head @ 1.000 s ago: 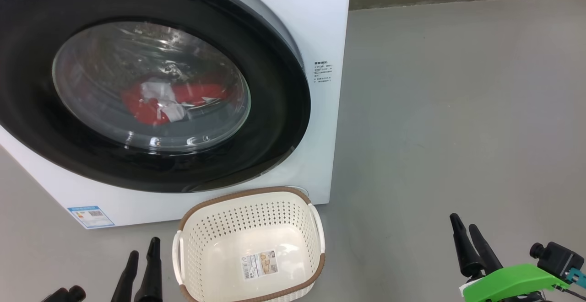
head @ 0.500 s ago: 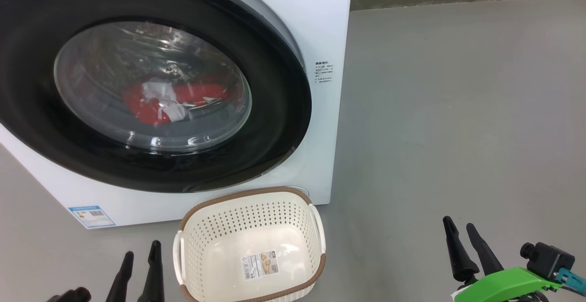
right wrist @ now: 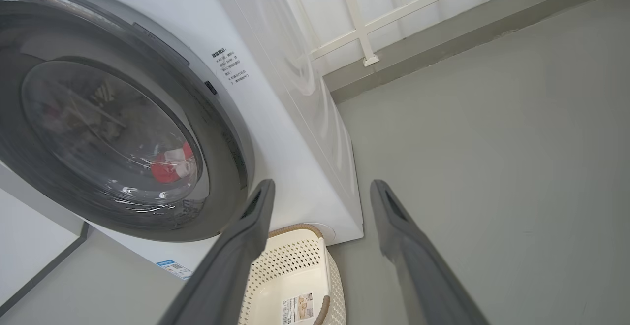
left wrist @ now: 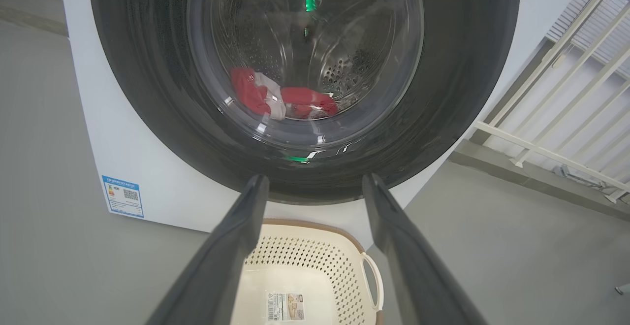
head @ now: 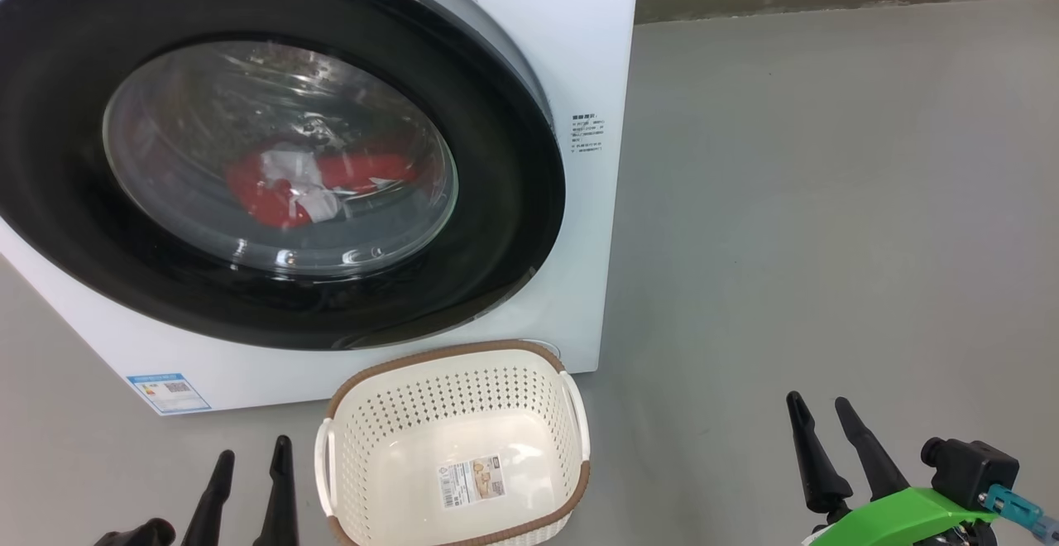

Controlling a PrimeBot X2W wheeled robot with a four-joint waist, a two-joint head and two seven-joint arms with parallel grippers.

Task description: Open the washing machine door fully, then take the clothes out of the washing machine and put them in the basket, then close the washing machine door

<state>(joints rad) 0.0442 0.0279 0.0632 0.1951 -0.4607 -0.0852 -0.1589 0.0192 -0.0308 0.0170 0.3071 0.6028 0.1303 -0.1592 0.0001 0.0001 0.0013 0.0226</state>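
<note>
Round glossy black door (head: pixel 496 223) with clear glass bowl is shut on the big white front-loading washing machine (head: pixel 579 50). Soft red-and-white garments (head: pixel 281 190) sit in the drum behind the glass. Cream perforated plastic basket (head: pixel 451 356) with a brown rim stands on the grey floor, just beside the machine's front. Left claw (head: pixel 253 447) and right claw (head: pixel 818 399) are wide, holding nothing, low on either side of the basket.

Washer (head: pixel 596 33) white; door (head: pixel 496 223) glossy black around clear glass; clothes (head: pixel 331 178) red with white patches; basket (head: pixel 455 397) cream, dotted with rows of small holes, rim brown and woven-looking; label (head: pixel 170 391) blue; floor (head: pixel 827 198) plain grey; left gripper (head: pixel 254 448) and right gripper (head: pixel 817 401) black; mount (head: pixel 902 513) bright green.
</note>
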